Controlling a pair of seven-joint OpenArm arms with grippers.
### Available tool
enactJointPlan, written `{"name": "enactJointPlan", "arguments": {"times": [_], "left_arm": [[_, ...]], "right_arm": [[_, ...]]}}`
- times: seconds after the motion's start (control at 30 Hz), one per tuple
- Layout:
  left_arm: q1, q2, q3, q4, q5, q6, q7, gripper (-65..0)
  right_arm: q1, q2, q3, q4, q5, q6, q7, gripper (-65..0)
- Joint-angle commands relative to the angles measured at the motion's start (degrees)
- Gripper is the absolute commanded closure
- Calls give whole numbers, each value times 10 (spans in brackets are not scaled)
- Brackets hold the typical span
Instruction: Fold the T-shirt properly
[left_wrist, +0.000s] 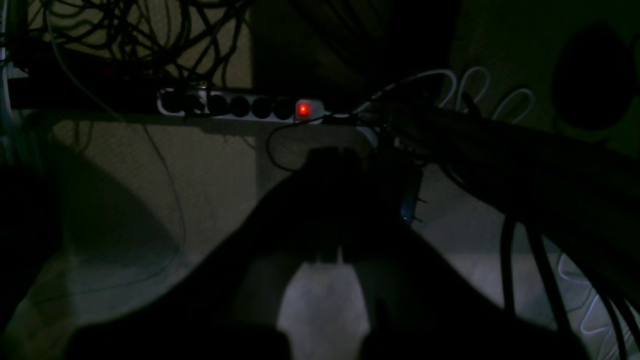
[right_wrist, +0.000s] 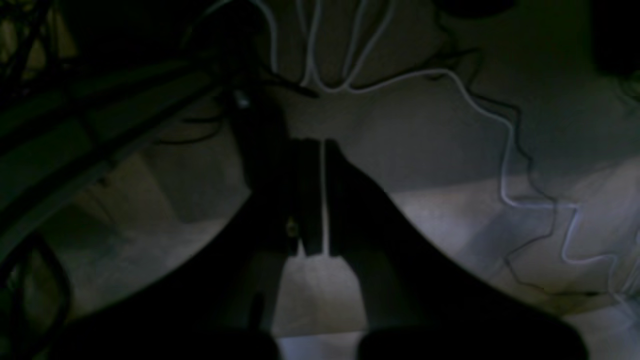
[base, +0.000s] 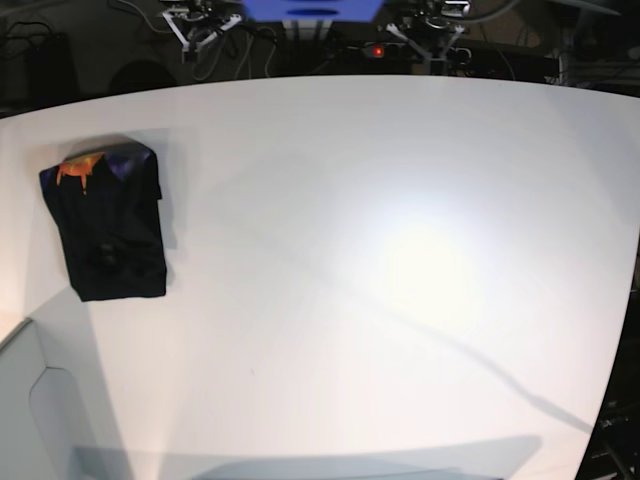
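White table (base: 400, 250), T-shirt (base: 105, 225) far-left edge

White counter (base: 400, 250) fills the base view, bright glare patch right of centre, thin diagonal shadow lines across it. Left wrist view, dim: white power strip (left_wrist: 240, 106) with red lit switch (left_wrist: 303, 109), tangle of dark cables (left_wrist: 135, 35) above it, pale floor (left_wrist: 320, 305) below. Right wrist view, dim: white cable (right_wrist: 505, 150) snaking over the floor, looped white cables (right_wrist: 320, 50) at top.
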Motion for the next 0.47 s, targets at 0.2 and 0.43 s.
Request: {"name": "enactJointPlan", "arguments": {"times": [0.2, 0.43], "left_arm": [[-7, -1, 0, 4, 0, -1, -7, 0], [-10, 2, 0, 4, 0, -1, -7, 0]], "right_arm": [[-7, -19, -6, 2, 1, -4, 7, 0], [-3, -26, -6, 2, 1, -4, 7, 0]]}}
